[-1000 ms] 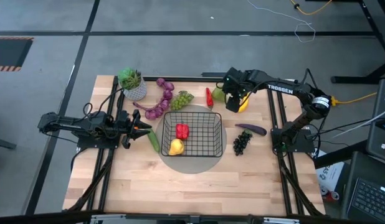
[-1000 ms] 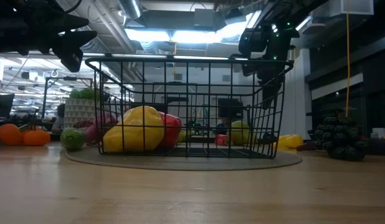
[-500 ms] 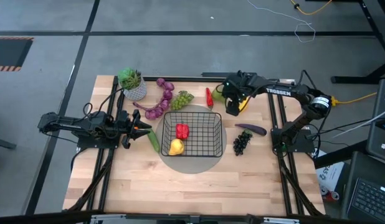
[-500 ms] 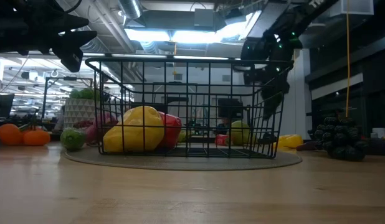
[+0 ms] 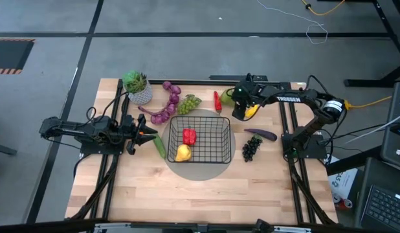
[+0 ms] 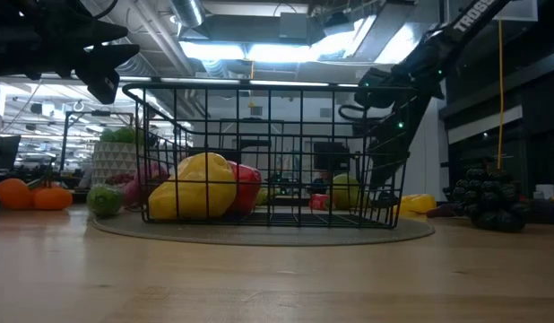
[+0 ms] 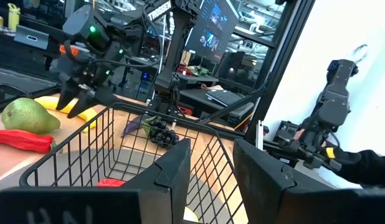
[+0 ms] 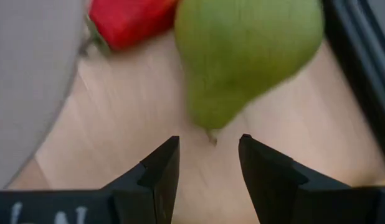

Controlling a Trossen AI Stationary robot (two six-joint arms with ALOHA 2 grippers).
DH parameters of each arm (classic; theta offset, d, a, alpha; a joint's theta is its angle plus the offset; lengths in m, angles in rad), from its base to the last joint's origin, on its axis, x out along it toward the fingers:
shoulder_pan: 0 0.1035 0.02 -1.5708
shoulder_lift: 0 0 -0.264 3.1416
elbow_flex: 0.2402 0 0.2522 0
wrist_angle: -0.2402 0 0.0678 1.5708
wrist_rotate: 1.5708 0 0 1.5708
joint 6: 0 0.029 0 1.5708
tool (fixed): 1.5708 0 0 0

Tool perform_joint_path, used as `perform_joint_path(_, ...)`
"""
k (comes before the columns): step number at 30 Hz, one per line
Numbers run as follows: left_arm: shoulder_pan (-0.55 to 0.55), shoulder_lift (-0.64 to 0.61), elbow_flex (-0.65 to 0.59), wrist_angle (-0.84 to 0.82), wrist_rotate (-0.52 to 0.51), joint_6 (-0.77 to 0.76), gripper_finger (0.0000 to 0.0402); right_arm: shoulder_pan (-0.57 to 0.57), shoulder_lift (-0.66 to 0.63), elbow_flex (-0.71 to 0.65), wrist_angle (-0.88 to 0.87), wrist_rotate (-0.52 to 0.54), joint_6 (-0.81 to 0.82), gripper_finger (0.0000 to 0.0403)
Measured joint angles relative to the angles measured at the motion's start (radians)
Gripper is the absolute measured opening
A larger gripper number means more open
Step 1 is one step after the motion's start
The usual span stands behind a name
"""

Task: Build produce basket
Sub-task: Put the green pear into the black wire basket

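Produce surrounds the black wire-mesh basket (image 5: 201,138) mid-counter, red pepper and yellow fruit inside. The right claw (image 8: 208,163), fingers apart, hovers by the green pear (image 8: 242,53) near the far edge; the left claw (image 5: 143,133), parted, empty, waits beside the basket.

A black wire basket (image 6: 268,152) sits on a round mat (image 6: 259,231) at table level, holding a yellow fruit (image 6: 194,187) and a red pepper (image 6: 244,187). At three o'clock lie black grapes (image 6: 490,199); a dark arm (image 6: 411,81) descends behind the basket's right side.
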Motion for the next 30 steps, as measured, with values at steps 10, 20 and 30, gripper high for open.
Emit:
perform_joint_path(10, 0.0, 0.0, 0.0, 0.0, 0.0, 0.0, 0.0115, -0.018, 0.0, -0.099, 0.117, 0.026, 0.069, 0.0165)
perform_joint_path(20, 0.0, 0.0, 0.0, 0.0, 0.0, 0.0, 0.0115, -0.018, 0.0, -0.163, 0.28, 0.026, 0.132, 0.0165)
perform_joint_path(30, 0.0, 0.0, 0.0, 0.0, 0.0, 0.0, 0.0115, -0.018, 0.0, -0.163, 0.287, 0.026, 0.173, 0.0165)
